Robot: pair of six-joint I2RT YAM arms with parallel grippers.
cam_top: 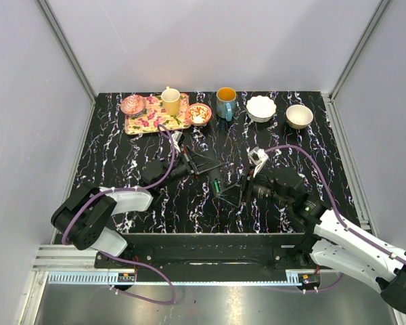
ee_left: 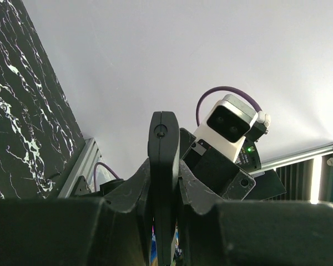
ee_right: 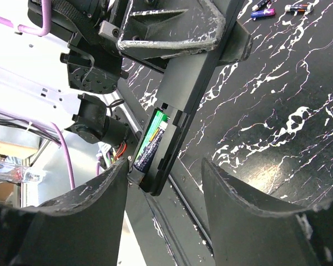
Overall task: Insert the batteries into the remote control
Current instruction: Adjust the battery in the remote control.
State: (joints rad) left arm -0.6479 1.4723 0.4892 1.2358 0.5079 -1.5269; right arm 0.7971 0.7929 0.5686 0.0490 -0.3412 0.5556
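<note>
My left gripper (cam_top: 215, 166) (ee_left: 164, 183) is shut on the remote control (ee_left: 163, 155) (ee_right: 184, 102), a slim black bar held above the table's middle. The remote's open slot faces the right wrist camera, and a battery (ee_right: 151, 147) (cam_top: 216, 184) with green wrapping lies in it. My right gripper (ee_right: 164, 185) (cam_top: 224, 193) stands open around the remote's lower end. Its left finger (ee_right: 83, 205) is right beside the battery's dark end; its right finger (ee_right: 244, 205) is well apart from the remote. Three more batteries (ee_right: 265, 12) lie loose on the table beyond.
Along the back edge stand a patterned tray (cam_top: 141, 123) with a yellow cup (cam_top: 170, 100), a red bowl (cam_top: 198, 114), a teal mug (cam_top: 225, 101) and two white bowls (cam_top: 261, 107). The right arm's camera head (ee_left: 228, 121) sits close to the left fingers.
</note>
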